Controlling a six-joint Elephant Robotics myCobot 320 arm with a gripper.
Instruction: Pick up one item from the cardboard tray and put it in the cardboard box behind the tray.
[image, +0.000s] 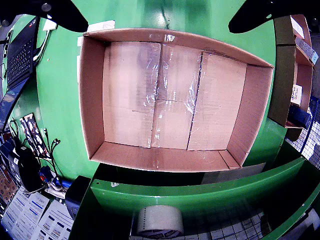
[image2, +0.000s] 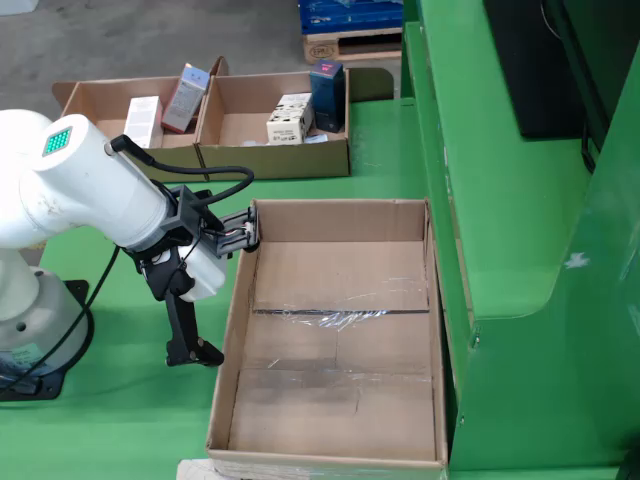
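Pincer (image2: 190, 352) mine, empty, spread, hangs beside left wall of empty cardboard box (image2: 340, 330) in fixed view. Items in cardboard tray (image2: 210, 125) lie beyond box's far wall, nearest: white carton (image2: 289, 118), upright.

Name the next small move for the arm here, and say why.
Probably swing the gripper toward the cardboard tray and hover over one item, perhaps the dark blue box. The large cardboard box holds nothing yet, nothing appears to be in the gripper, and it hangs outside the box's left wall in the fixed view.
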